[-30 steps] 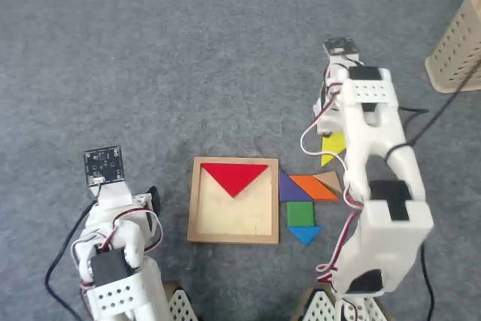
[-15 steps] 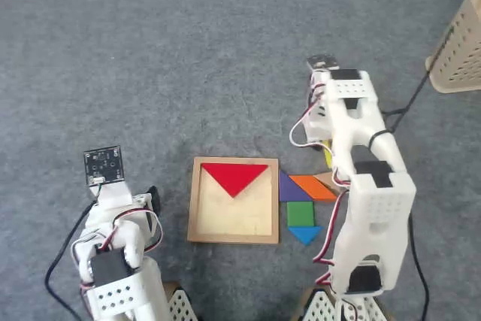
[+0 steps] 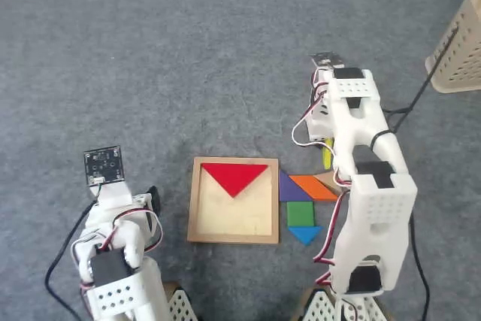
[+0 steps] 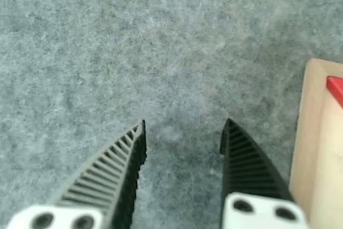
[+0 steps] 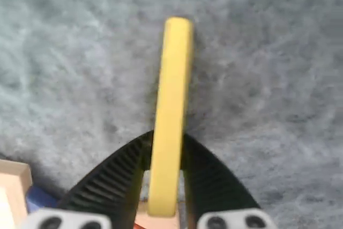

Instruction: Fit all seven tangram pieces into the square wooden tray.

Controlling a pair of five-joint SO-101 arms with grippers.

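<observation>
Your right gripper (image 5: 167, 146) pinches the yellow piece (image 5: 171, 89) by its thin edge, likely so you can carry it. It is right of the middle, near the tray (image 3: 194, 201), which holds one red triangle (image 3: 234, 176). The right wrist view shows the pinch. From above, the arm covers it. Your left gripper (image 4: 182, 130) gapes wide over the carpet (image 4: 107, 52).

Yellow piece (image 3: 328, 158) mostly behind right arm (image 3: 370, 186)

Indoor room, grey carpet (image 3: 150, 73), slatted basket (image 3: 460, 39)
</observation>
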